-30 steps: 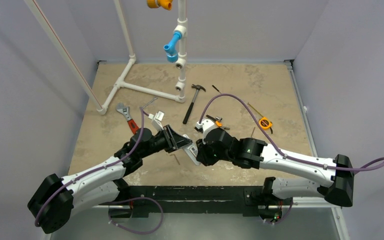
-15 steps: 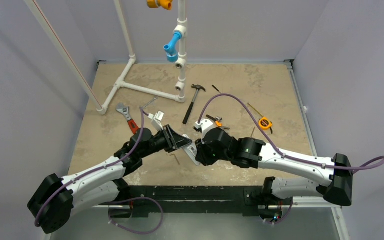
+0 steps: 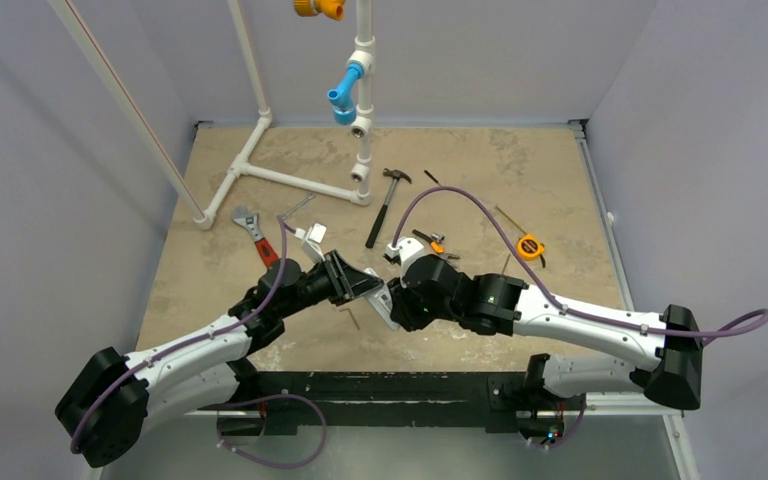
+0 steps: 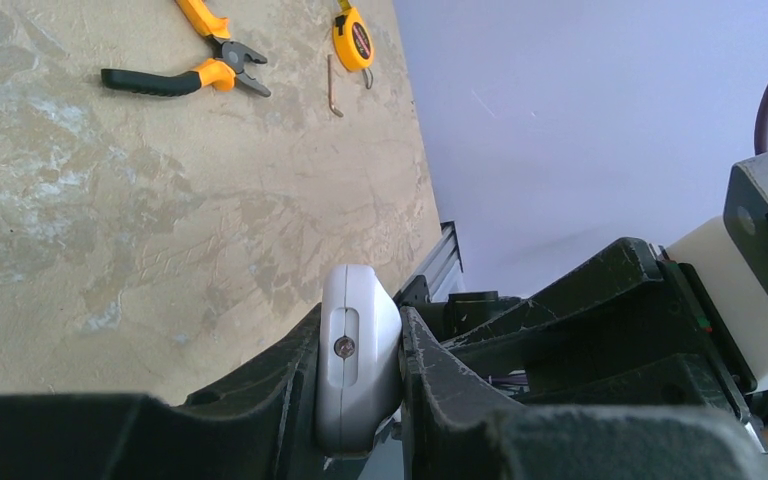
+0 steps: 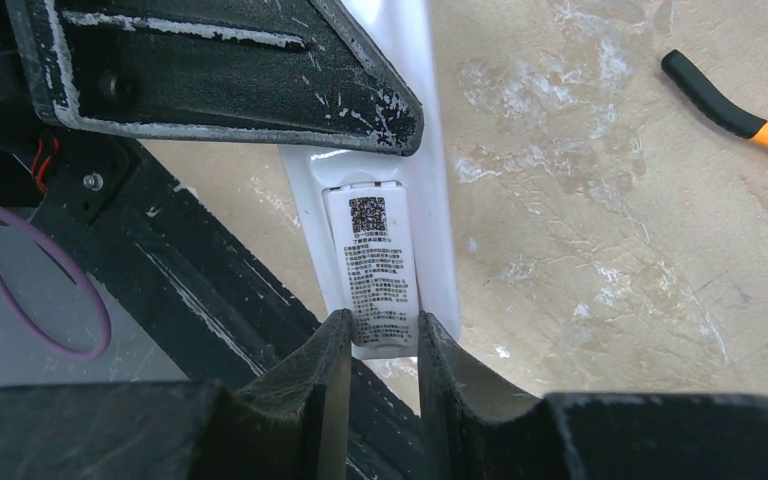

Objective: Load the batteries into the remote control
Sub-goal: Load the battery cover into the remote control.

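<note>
The remote control (image 4: pixel 358 365) is a slim white handset, clamped edge-on between my left gripper's (image 4: pixel 360 320) jaws above the table's near edge. In the top view it shows as a white strip (image 3: pixel 384 306) where the left gripper (image 3: pixel 365 288) and right gripper (image 3: pixel 397 300) meet. The right wrist view shows its plain white back (image 5: pixel 438 240) with a labelled cover panel (image 5: pixel 378 265) set in a recess. My right gripper (image 5: pixel 384 320) has its jaws narrow, opening around that panel's end. The batteries are out of view.
Orange-handled pliers (image 4: pixel 200 68), a yellow tape measure (image 4: pixel 353 42) and a small hex key (image 4: pixel 332 85) lie on the far table. A hammer (image 3: pixel 385 205), a red-handled wrench (image 3: pixel 256 235) and a white pipe frame (image 3: pixel 290 177) sit behind the arms. The black base rail (image 5: pixel 210 290) runs below the remote.
The right arm has crept slightly left toward the left gripper. The left grip looks unchanged, the right gripper has opened slightly, and the remote stays in place.
</note>
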